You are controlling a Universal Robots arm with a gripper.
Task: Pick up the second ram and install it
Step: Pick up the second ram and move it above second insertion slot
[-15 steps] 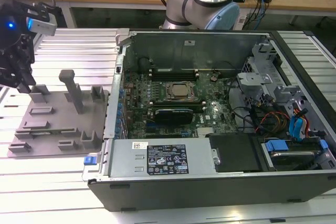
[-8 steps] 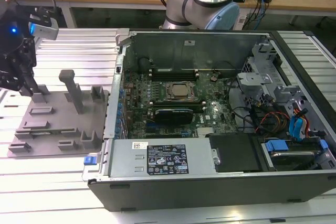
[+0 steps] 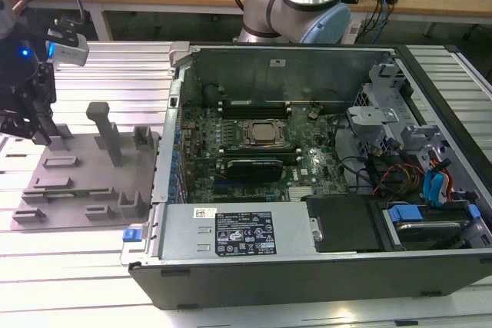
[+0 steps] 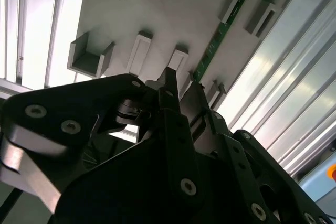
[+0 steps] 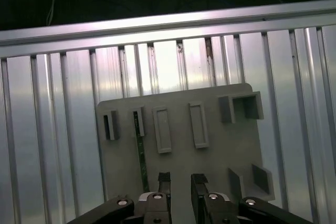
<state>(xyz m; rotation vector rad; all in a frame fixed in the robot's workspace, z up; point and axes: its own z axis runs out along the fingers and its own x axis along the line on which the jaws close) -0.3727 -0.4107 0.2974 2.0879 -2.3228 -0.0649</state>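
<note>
**Hovering over the fixture plate (image 5: 210, 166), jaws apart**

Your gripper (image 5: 181, 184) is open and empty above the grey plate. The second ram (image 5: 142, 156) sits in its holder near one plate edge, just beside one fingertip (image 5: 164, 179), not between them.

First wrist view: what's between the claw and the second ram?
In the first wrist view, just bare grey fixture plate between the open claw and the second ram.

Matt plastic tray (image 5: 178, 121), glossy metal table (image 5: 52, 129)
</note>
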